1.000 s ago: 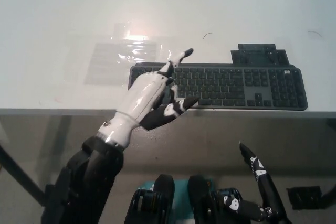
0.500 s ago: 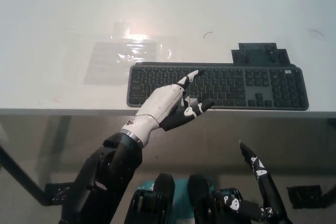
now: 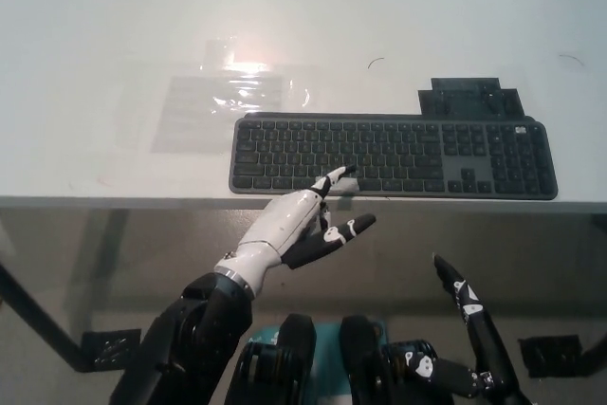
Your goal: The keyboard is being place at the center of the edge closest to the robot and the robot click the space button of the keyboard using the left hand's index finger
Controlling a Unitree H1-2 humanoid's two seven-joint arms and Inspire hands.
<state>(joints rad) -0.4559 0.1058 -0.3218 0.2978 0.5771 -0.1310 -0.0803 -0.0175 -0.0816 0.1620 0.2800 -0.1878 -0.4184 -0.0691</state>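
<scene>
Head view: the keyboard (image 3: 394, 154) is lying along the table's (image 3: 95, 45) near edge, slightly right. The white left hand (image 3: 299, 230), empty with index finger and thumb extended, is aiming its index fingertip (image 3: 340, 174) at the space bar (image 3: 303, 184); pressing straight down, others lifted, seems best. The black right hand (image 3: 465, 305) is resting lower right, pose unclear.

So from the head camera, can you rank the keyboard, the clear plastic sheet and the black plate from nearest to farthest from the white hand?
1. Keyboard, right in front of the left hand.
2. Clear plastic sheet, farther back, to the left.
3. Black plate, farther back on the right, behind the keyboard's right end.
</scene>
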